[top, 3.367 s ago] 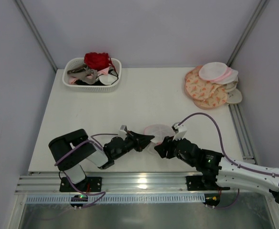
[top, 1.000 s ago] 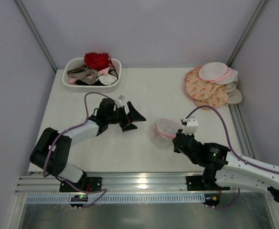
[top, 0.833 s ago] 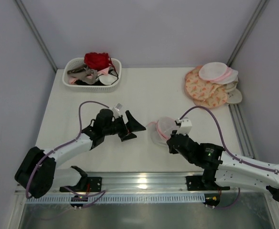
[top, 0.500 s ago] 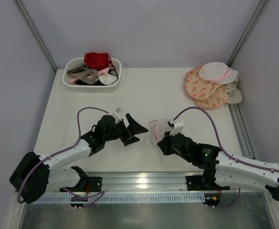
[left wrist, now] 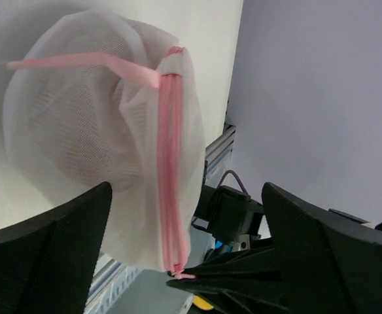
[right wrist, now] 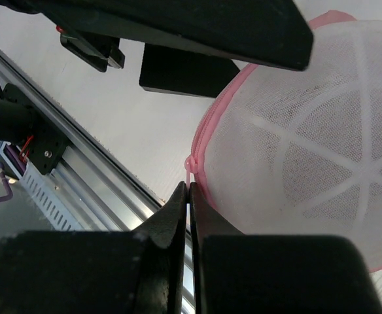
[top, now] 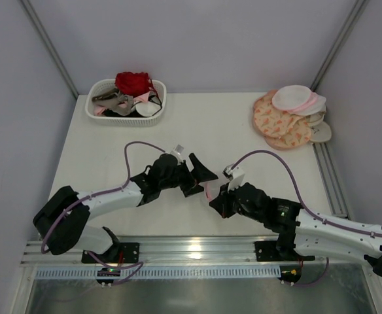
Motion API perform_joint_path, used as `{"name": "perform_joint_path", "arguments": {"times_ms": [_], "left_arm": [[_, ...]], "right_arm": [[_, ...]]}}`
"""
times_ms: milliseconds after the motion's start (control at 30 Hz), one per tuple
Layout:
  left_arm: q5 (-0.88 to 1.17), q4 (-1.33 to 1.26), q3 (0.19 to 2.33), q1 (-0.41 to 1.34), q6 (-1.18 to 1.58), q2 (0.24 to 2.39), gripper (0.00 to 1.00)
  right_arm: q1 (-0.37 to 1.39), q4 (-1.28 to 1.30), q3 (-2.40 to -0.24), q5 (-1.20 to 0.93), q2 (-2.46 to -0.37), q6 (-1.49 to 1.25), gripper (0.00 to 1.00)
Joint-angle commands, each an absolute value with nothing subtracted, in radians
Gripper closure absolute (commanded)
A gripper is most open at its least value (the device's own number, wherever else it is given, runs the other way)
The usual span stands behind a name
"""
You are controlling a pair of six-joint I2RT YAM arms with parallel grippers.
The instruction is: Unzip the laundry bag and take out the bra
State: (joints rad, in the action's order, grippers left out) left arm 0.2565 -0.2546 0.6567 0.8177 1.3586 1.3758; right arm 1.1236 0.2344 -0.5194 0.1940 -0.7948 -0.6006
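Mesh and pink trim fill both wrist views. There is one small round dome-shaped laundry bag (right wrist: 309,163) of translucent white mesh with a pink zipper rim. It sits at the near middle of the white table (top: 210,131), between the two grippers. From above it is almost hidden by them, with only a sliver of pink showing. The right gripper (right wrist: 189,190) is closed tight, its two fingers pinching a small pink tab at the rim of the bag. The left gripper (top: 208,184) is spread wide and holds nothing. Its two black fingers (left wrist: 47,261) stand on either side of the bag without touching it in the left wrist view. In that view the pink lines of the rim run close together down the bag, and one pink strip (left wrist: 80,62) crosses the mesh. White ribs fan out over the dome in the right wrist view. Whether the bag rests on the table cannot be told.

At the far left corner stands one white slotted plastic basket (top: 96,98) holding one red bundle of cloth (top: 132,82) and other garments. At the far right lies one pile of round pouches (top: 289,118), at least two of them peach-patterned, with paler ones on top.
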Motion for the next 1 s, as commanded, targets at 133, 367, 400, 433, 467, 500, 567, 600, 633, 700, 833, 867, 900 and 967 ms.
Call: {"name": "perform_joint_path", "arguments": {"times_ms": [133,367,400,433,467,500,567,600,633,700,833,867,900,967], "left_arm": [[0.23,-0.364,0.69,0.854,1.365,1.417,0.97],[0.144,-0.345,0.62,0.854,1.362,1.358,1.0],[0.131,-0.344,0.611,0.853,1.365,1.342,1.0],[0.112,-0.338,0.595,0.85,1.367,1.333,1.0],[0.091,-0.324,0.588,0.844,1.368,1.321,1.0],[0.053,-0.31,0.578,0.836,1.374,1.293,1.0],[0.009,-0.31,0.539,0.798,1.388,1.257,1.0],[0.009,-0.313,0.523,0.781,1.4,1.235,1.0],[0.009,-0.308,0.514,0.763,1.402,1.195,1.0],[0.009,-0.289,0.502,0.706,1.39,1.145,1.0],[0.072,-0.224,0.517,0.62,1.35,1.103,1.0],[0.099,-0.219,0.528,0.594,1.341,1.103,1.0],[0.17,-0.215,0.535,0.582,1.33,1.107,1.0],[0.253,-0.221,0.569,0.559,1.292,1.144,1.0]], "right_arm": [[1.123,0.195,-0.532,0.178,-0.819,-0.569,0.96],[1.123,0.236,-0.532,0.229,-0.799,-0.58,0.96],[1.123,0.244,-0.532,0.23,-0.798,-0.581,0.96],[1.123,0.248,-0.534,0.229,-0.796,-0.583,0.96],[1.121,0.252,-0.532,0.226,-0.799,-0.584,0.96],[1.123,0.261,-0.532,0.221,-0.799,-0.586,0.97],[1.123,0.27,-0.528,0.222,-0.799,-0.594,0.96],[1.123,0.279,-0.528,0.222,-0.801,-0.597,0.96],[1.123,0.285,-0.526,0.227,-0.802,-0.6,0.96],[1.123,0.304,-0.525,0.23,-0.81,-0.61,0.96],[1.123,0.31,-0.512,0.239,-0.818,-0.624,0.96],[1.123,0.311,-0.509,0.256,-0.818,-0.633,0.97],[1.123,0.324,-0.508,0.271,-0.824,-0.638,0.96],[1.121,0.359,-0.52,0.329,-0.834,-0.659,0.96]]}}
